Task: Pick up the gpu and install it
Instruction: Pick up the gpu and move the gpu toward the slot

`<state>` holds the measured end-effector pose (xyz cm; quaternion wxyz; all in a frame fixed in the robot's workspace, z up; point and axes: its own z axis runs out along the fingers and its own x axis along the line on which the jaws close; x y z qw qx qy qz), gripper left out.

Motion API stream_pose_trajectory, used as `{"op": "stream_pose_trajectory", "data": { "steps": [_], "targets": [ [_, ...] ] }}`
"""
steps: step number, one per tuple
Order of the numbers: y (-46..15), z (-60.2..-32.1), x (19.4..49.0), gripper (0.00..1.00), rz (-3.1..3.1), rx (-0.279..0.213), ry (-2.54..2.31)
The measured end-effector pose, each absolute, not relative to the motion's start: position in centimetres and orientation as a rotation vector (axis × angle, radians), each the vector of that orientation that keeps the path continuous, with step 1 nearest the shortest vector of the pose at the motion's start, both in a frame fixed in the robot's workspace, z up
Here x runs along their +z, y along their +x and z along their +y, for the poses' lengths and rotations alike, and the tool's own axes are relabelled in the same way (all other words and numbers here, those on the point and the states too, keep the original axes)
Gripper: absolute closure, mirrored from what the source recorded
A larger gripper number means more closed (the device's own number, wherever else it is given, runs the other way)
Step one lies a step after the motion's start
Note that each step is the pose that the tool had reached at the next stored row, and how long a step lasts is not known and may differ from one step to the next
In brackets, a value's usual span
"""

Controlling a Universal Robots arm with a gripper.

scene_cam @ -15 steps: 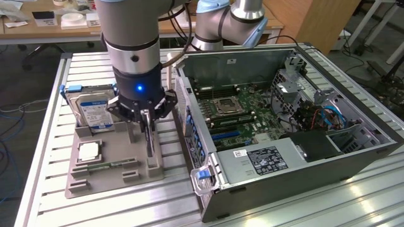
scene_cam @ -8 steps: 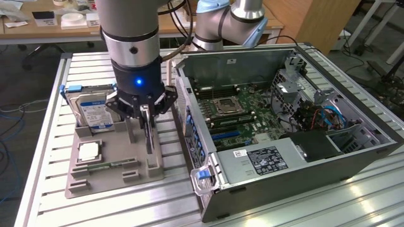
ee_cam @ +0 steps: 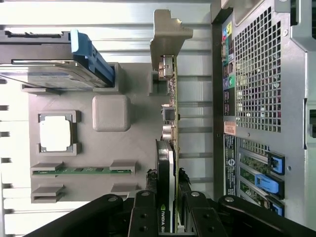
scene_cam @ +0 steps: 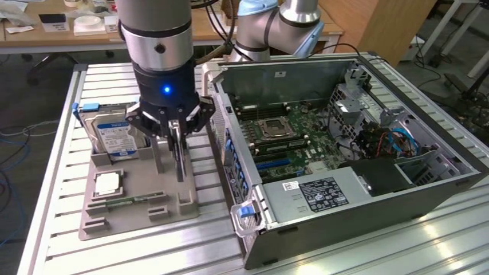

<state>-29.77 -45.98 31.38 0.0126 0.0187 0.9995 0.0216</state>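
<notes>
Grey arm (scene_cam: 157, 40), black gripper (scene_cam: 178, 136) (blue light (scene_cam: 166, 89))

In gripper, gpu (scene_cam: 180, 165) between drive (scene_cam: 114, 140) and case (scene_cam: 367, 220).

The bench (scene_cam: 99, 258) is carrying two large things: one grey tray (scene_cam: 153, 220) and one open computer case (scene_cam: 367, 229). The tray is holding three parts, one of each kind: one hard drive (scene_cam: 114, 137), one processor chip (scene_cam: 109, 182) and one memory stick (scene_cam: 134, 200); the gripper is holding one gpu. One square block (ee_cam: 111, 112) is rising from the tray's middle. One robot arm (scene_cam: 157, 34) is hanging over the tray, ending in one gripper (scene_cam: 177, 140). Inside the case, one processor socket (scene_cam: 276, 127) and one labelled power supply (scene_cam: 321, 195) are showing. On the case's rear, three blue latches (ee_cam: 264, 185) are showing in the wrist view. Memory modules beside the socket are appearing too small to count.
</notes>
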Motion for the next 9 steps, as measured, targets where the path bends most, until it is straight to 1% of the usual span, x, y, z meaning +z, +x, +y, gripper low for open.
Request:
{"op": "stream_pose_trajectory", "data": {
  "steps": [9],
  "targets": [
    [-29.8,-46.0,32.9,0.73,3.115,0.067,0.058]
  ]
}}
